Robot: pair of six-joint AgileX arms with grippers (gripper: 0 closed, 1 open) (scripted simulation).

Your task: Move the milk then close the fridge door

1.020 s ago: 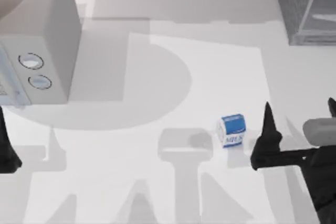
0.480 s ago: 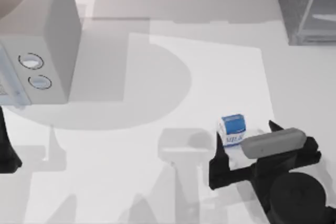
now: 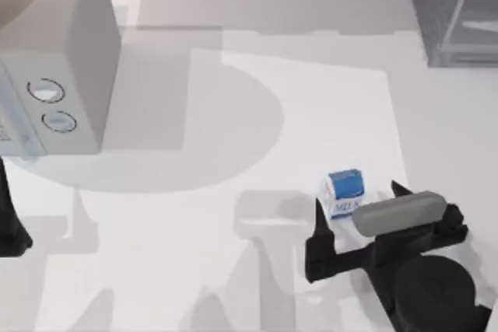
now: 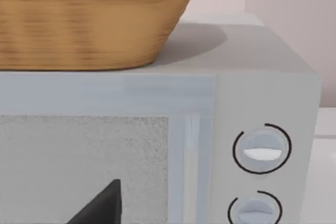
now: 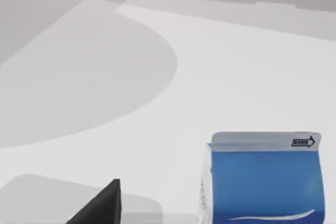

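Our left claw (image 3: 9,223) is parked at the desk's (image 3: 233,153) left edge, below the two-dial box (image 3: 54,75) (fingers: cannot tell). The milk (image 3: 345,193), lettered "MILK", stands upright right of centre between our right claw's (image 3: 356,211) spread, unclenched fingers (image 3: 319,227). The fridge door (image 3: 475,1) stands ajar, far right corner.

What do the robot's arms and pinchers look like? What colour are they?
They are black. The right gripper has two thin fingers that taper to sharp points, joined by a flat black crossbar. A rounded grey block sits on top of it, and behind it the arm ends in a chunky round black part. The left gripper, at the table's left edge, looks like a dark pointed shape. No cables or markings can be made out.
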